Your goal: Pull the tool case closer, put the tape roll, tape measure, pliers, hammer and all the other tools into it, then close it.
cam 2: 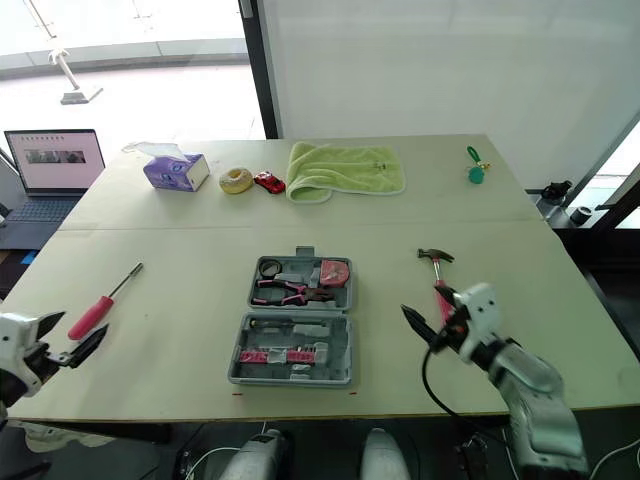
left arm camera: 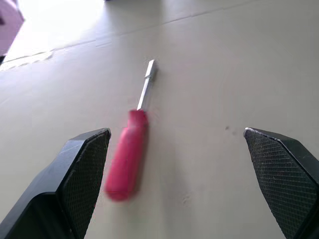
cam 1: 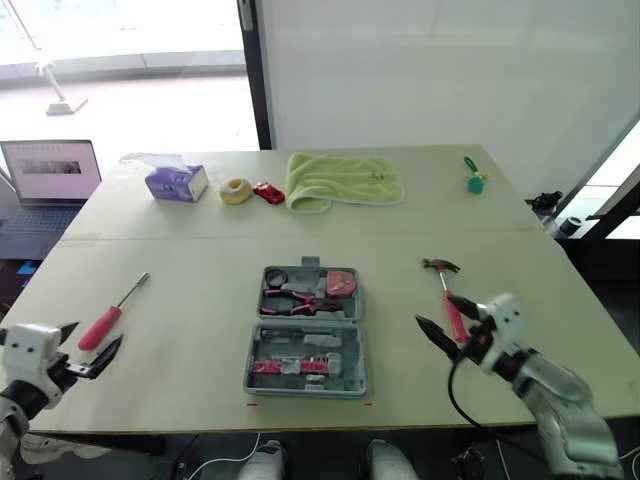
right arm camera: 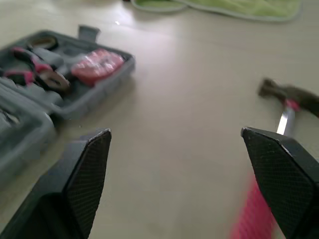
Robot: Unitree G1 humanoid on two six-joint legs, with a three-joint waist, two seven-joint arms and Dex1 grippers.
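The grey tool case (cam 1: 305, 372) lies open at the middle of the table's near half. Its far half holds a black tape roll (cam 1: 277, 278), pink-handled pliers (cam 1: 296, 301) and a pink tape measure (cam 1: 341, 283). A pink-handled hammer (cam 1: 447, 291) lies right of the case. My right gripper (cam 1: 437, 312) hovers open at the near end of its handle; the hammer (right arm camera: 286, 107) sits by one finger. A pink-handled screwdriver (cam 1: 112, 315) lies at the left. My left gripper (cam 1: 98, 335) is open just behind its handle (left arm camera: 127, 159), nothing held.
Along the far edge stand a purple tissue box (cam 1: 176, 182), a yellowish ring (cam 1: 236, 190), a red toy car (cam 1: 268, 192), a green towel (cam 1: 342, 180) and a small green object (cam 1: 475, 180). A laptop (cam 1: 50, 170) sits beyond the table's left side.
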